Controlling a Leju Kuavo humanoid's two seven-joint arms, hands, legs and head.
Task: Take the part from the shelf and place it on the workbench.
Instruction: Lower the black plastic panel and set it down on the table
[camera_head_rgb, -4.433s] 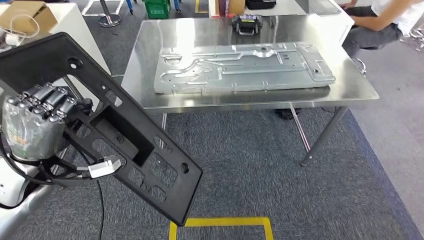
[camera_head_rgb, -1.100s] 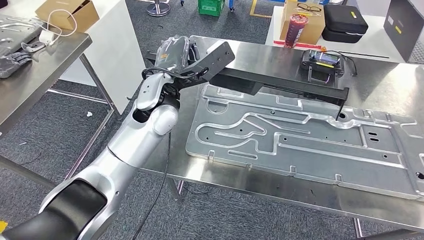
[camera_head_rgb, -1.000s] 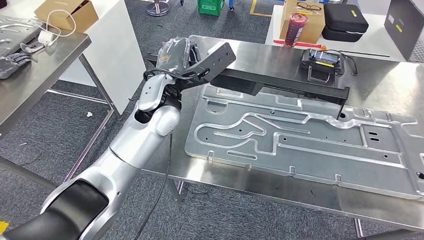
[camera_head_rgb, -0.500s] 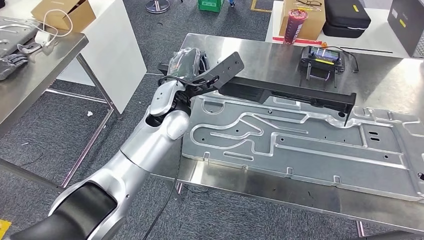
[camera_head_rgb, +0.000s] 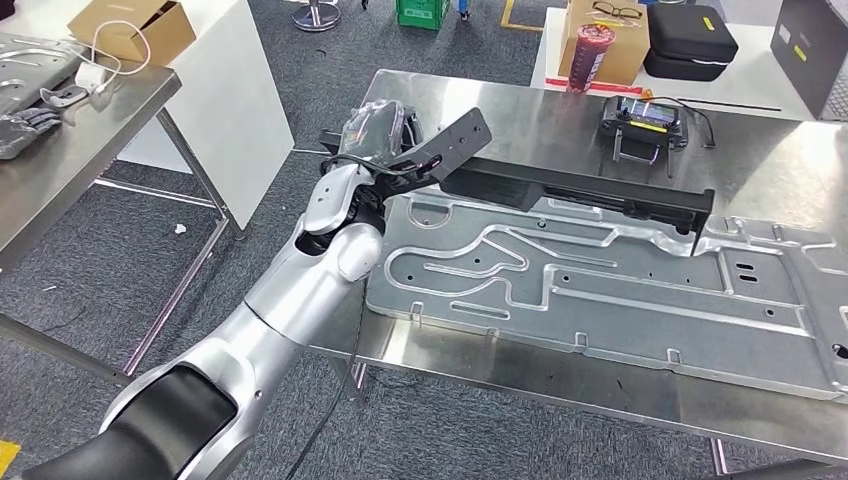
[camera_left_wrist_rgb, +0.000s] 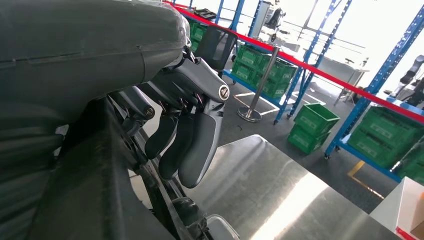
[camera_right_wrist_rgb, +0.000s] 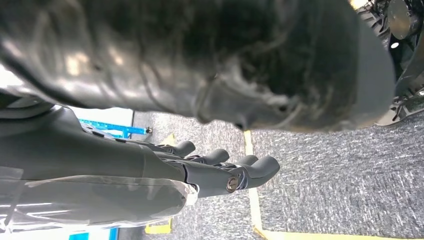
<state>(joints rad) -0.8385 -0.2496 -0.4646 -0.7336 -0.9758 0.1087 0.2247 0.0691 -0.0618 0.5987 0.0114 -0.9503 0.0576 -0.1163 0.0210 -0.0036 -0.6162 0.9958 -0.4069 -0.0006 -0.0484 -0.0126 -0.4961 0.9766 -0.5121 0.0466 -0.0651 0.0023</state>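
Left hand (camera_head_rgb: 375, 135) grasps the long black plastic bracket part (camera_head_rgb: 570, 188) at its near-left end. Its long axis runs along the steel workbench (camera_head_rgb: 500, 110), far tip just over the ribbed aluminium plate's (camera_head_rgb: 600, 290) back edge. Right hand (camera_right_wrist_rgb: 220, 172) hangs, fingers extended, holding nothing.

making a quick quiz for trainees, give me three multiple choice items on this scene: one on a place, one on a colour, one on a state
1. Where is the black part?
A. on the floor
B. over the metal plate on the workbench
C. on the side table

2. What colour is the cup by the cardboard box?
A. red
B. blue
C. white

3. What is the left hand doing?
A. hanging empty
B. pressing the plate
C. holding the part's end

Answers: 1 B, the part spans above the plate; 2 A, the cup looks red; 3 C, its fingers wrap the part's end.
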